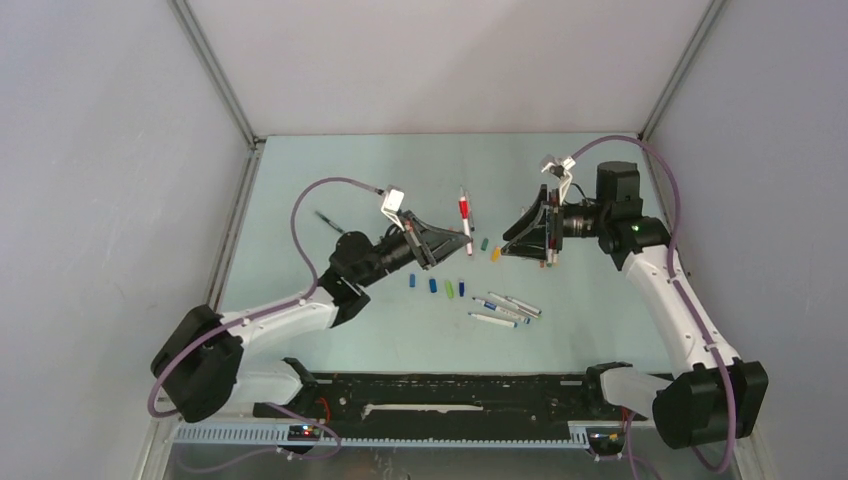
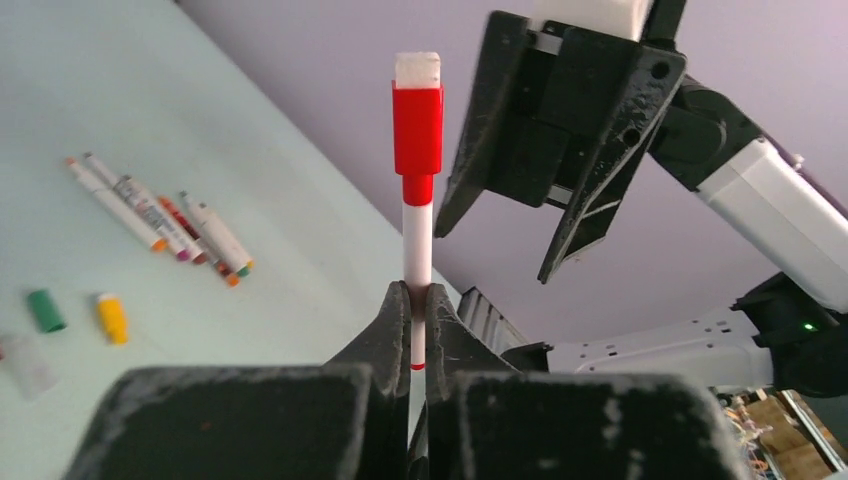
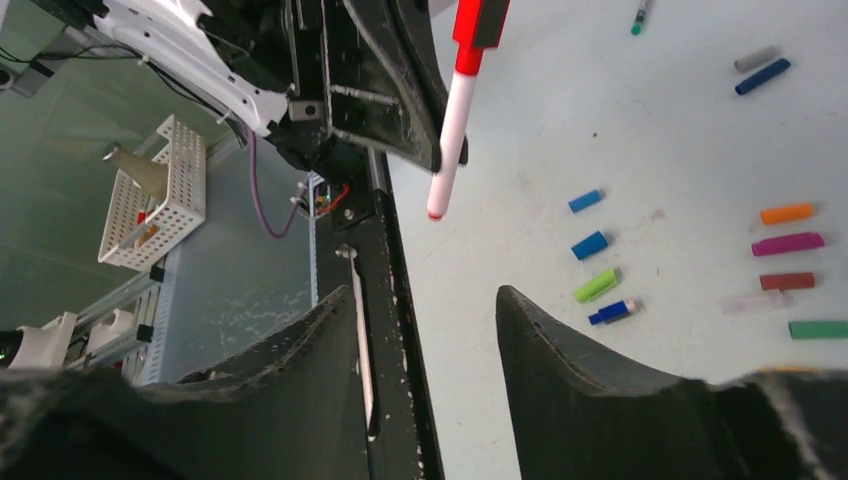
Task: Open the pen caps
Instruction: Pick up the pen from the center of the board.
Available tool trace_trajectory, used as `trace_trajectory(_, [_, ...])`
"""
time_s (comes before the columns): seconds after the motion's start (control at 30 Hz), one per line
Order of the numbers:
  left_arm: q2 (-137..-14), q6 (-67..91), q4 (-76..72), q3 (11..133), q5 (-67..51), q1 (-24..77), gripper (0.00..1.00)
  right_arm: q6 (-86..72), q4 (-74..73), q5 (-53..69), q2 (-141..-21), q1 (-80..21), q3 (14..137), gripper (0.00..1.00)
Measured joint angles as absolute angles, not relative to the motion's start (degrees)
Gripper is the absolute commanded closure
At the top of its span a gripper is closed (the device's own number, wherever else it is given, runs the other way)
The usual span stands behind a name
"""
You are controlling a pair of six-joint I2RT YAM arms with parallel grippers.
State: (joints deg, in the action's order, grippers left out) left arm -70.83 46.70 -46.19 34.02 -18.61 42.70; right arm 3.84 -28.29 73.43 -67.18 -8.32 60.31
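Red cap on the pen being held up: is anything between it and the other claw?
Nothing visible does. The red cap tops the pen clamped in the left gripper; the open right gripper hangs just beside it, only air between. Loose caps and pens lie down on the table, out of the way.

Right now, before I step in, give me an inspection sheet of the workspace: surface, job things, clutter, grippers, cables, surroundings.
Surface: pale green table, matte.
Job's things: red cap on the held pen; loose caps on the table between the arms.
Clutter: bare pens in a bunch; lone pen far left.
Grippers: left gripper shut on the pen's barrel; right gripper open, holding nothing, beside the red cap, not touching.
Cables: purple cables arch over both arms, off the table.
Surroundings: plain walls on three sides; black rail at the near edge.
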Motion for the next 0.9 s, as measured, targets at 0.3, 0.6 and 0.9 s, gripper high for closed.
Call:
trace_trajectory(0.3, [-77.49,48.18,-53.30,37.41,-15.66,48.77,1.00,-16.36,-10.90,73.67,-62.17,-6.79,54.17,0.35])
trace_trajectory(0.6, [-80.53,48.53,-54.76,42.04,-14.02,52.62,1.00,-25.96,-1.72,72.97,-62.15,-6.76,52.71,0.40])
trace_trajectory(0.9, [-81.97,48.56,-55.02,42.61,-13.63,53.74,1.00,-34.63,7.03,72.71,-62.22,-5.96,50.68,0.44])
